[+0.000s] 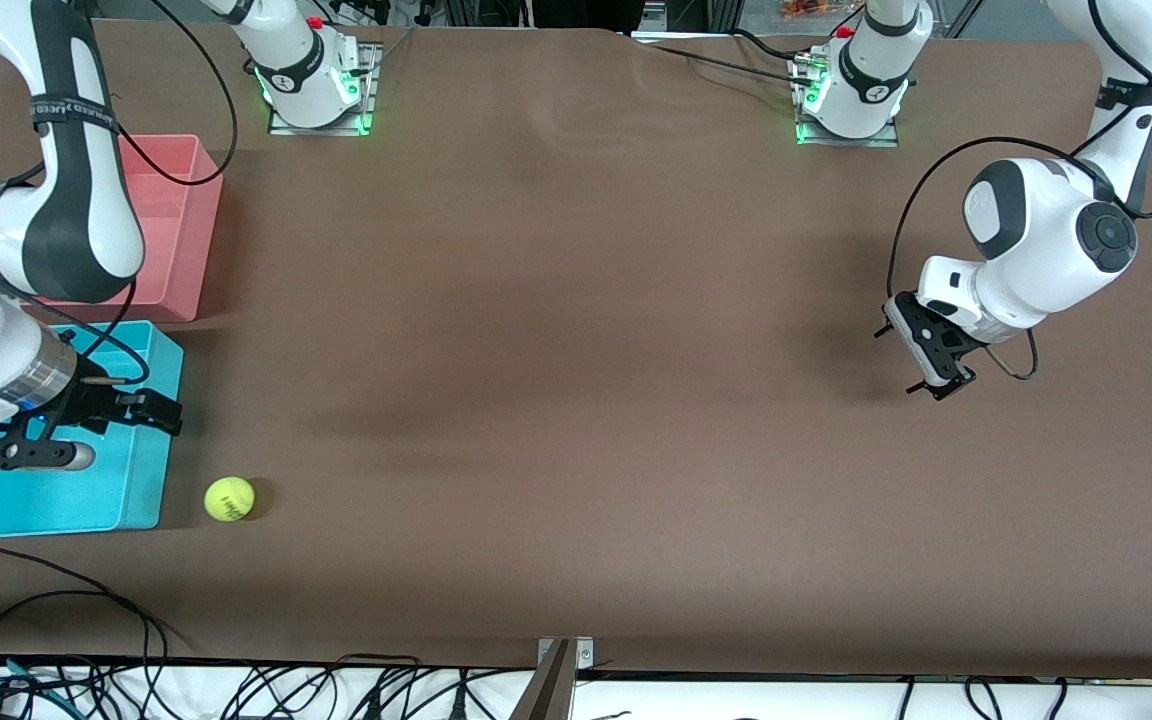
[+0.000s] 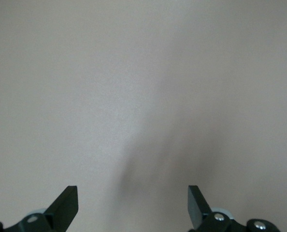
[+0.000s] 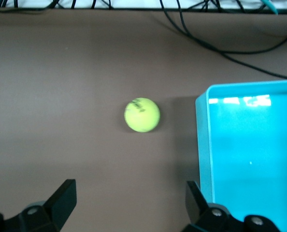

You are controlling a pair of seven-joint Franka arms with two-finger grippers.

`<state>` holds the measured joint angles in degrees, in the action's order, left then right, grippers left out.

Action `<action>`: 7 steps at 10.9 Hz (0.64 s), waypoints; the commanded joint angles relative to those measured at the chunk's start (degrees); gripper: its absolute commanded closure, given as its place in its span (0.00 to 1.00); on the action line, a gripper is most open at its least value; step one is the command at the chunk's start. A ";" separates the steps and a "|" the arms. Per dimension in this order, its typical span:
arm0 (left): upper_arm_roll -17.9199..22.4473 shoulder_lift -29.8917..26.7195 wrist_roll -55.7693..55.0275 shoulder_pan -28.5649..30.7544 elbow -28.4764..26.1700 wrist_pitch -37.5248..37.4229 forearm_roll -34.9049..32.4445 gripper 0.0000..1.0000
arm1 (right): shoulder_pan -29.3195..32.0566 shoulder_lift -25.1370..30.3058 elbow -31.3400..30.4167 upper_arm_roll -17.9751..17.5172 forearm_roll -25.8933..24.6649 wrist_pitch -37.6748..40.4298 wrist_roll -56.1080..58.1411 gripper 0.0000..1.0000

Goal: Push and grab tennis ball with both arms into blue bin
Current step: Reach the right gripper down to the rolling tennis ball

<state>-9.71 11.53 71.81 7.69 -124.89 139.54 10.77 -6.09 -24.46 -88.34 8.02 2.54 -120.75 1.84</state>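
Note:
The tennis ball (image 1: pixel 229 498) lies on the brown table right beside the blue bin (image 1: pixel 141 500), at the bin's corner nearest the front camera. My right gripper (image 1: pixel 76 425) hangs open and empty above the bin's wall on the ball's side. The right wrist view shows the ball (image 3: pixel 142 115) ahead of my open right gripper (image 3: pixel 130 188) and apart from it, with the blue bin's wall (image 3: pixel 204 145) beside it. My left gripper (image 1: pixel 911 362) hangs open and empty above bare table at the left arm's end. In the left wrist view my left gripper (image 2: pixel 132 191) has only table under it.
A pink bin (image 1: pixel 181 230) stands next to the blue bin, farther from the front camera. Black cables (image 1: pixel 46 590) lie on the table near its front edge, close to the blue bin, and they show in the right wrist view (image 3: pixel 206 41).

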 commanded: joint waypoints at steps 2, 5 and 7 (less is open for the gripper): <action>-0.04 -2.38 -0.53 -0.04 -0.97 -0.93 -0.93 0.00 | 0.54 -7.94 0.89 0.25 1.32 -10.62 -0.35 0.00; -0.04 -2.56 -0.62 -0.04 -0.80 -1.29 -0.93 0.00 | 0.20 -9.46 0.89 0.33 1.41 -13.38 -0.09 0.00; -0.04 -2.56 -0.71 -0.04 -0.71 -1.37 -0.93 0.00 | 0.11 -10.07 0.98 0.33 1.15 -13.64 -0.09 0.00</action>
<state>-9.75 10.52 71.81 7.65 -124.88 139.17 10.77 -5.85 -34.47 -88.33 8.12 2.59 -134.50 1.78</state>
